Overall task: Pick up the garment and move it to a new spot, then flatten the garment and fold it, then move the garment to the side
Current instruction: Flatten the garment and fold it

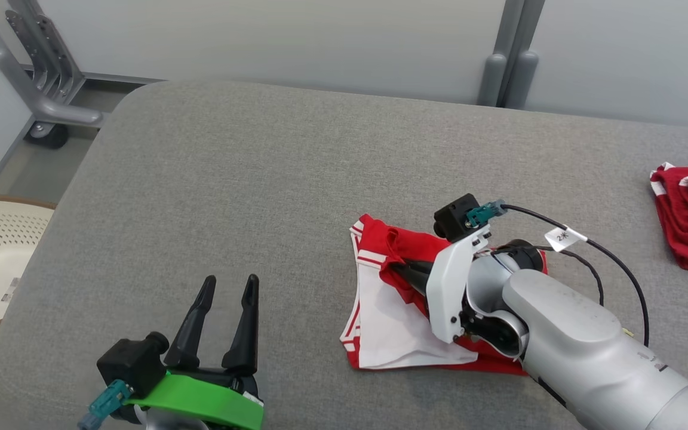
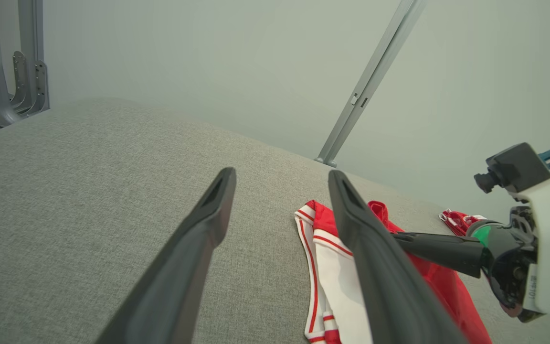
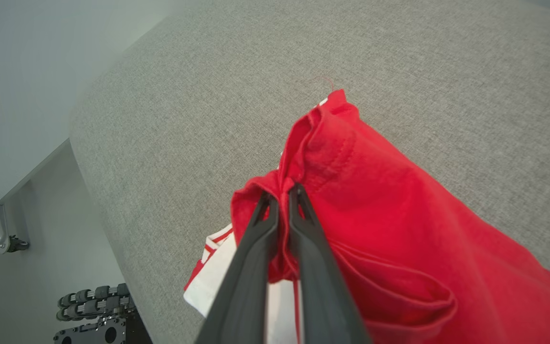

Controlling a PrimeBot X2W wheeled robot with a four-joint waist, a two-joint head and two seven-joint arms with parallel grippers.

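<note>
1. Head view: we see the garment [image 1: 392,322] lying on the grey table [image 1: 248,179], at 3 o'clock from our left gripper [image 1: 230,282], whose fingers are spread. The garment's striped edge runs from 12 to 6 o'clock.
2. Left wrist view: the garment [image 2: 334,286] lies at 4 o'clock, lengthwise toward 12.
3. Right wrist view: our right gripper [image 3: 280,193] pinches a red fold of the garment [image 3: 399,215], and the cloth trails toward 4 o'clock.
</note>
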